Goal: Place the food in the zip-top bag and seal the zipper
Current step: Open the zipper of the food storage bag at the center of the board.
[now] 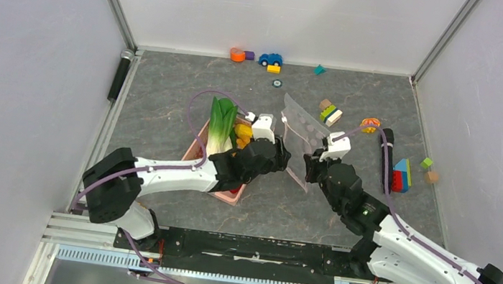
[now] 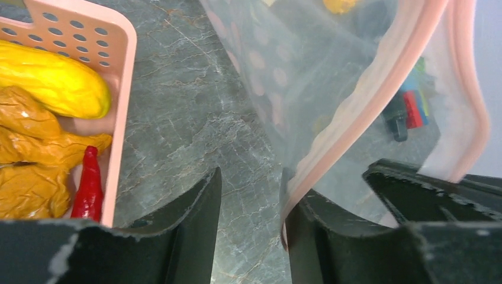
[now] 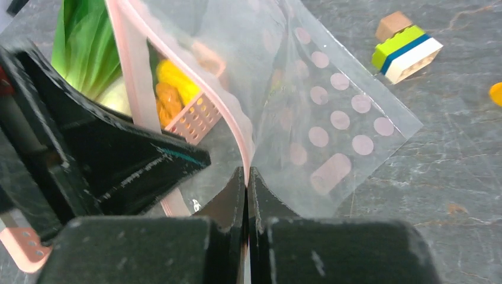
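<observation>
In the basket (image 2: 123, 89), red chili (image 2: 89, 186), left wrist view

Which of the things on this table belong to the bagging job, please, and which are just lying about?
For the job: zip-top bag, bok choy, yellow mango, red chili, orange pieces.

Lying about: toy car, building blocks; the pink basket only holds the food.
</observation>
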Tool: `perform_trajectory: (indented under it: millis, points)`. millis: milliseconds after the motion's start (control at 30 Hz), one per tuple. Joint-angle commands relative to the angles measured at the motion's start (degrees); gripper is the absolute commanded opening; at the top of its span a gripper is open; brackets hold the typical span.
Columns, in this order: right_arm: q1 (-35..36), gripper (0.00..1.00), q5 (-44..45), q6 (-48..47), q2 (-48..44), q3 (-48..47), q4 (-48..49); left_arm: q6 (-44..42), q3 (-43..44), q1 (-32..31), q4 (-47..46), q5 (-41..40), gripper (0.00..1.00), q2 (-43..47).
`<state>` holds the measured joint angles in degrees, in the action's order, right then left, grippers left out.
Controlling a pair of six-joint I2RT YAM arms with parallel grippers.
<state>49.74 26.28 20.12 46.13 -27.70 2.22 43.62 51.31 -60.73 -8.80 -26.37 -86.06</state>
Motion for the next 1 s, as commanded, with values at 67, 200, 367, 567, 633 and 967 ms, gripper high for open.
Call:
perform_trajectory:
  millis: [67, 200, 367, 567, 633, 967]
  points:
    - [0.0, 0.0, 8.9, -0.4, 0.4, -7.5, -2.0, 1.7, 4.3, 0.2, 0.5, 0.7, 0.39, -2.7]
    - [-0.1, 0.0, 15.9, 0.8, 1.6, -13.1, -11.2, 1.5, 5.0, 0.1, 2.1, -0.1, 0.2, -2.9]
    - [-0.1, 0.0, 26.2, -0.2, 2.8, -20.8, -24.3, -2.4, 5.7, 0.7, 3.5, -0.6, 0.06, -3.8]
    - [-0.1, 0.0, 32.8, 3.8, 4.8, -30.8, -42.8, -4.1, 8.0, 3.4, 5.0, 6.9, 0.02, -6.7]
    - [-0.1, 0.0, 32.7, 6.5, 5.6, -32.6, -47.6, -4.8, 9.2, 3.6, 5.4, 8.7, 0.02, -8.0]
    - [-0.1, 0.0, 28.8, 15.8, 3.2, -28.8, -56.6, -3.3, 21.0, 4.1, 16.7, 11.7, 0.02, -18.1]
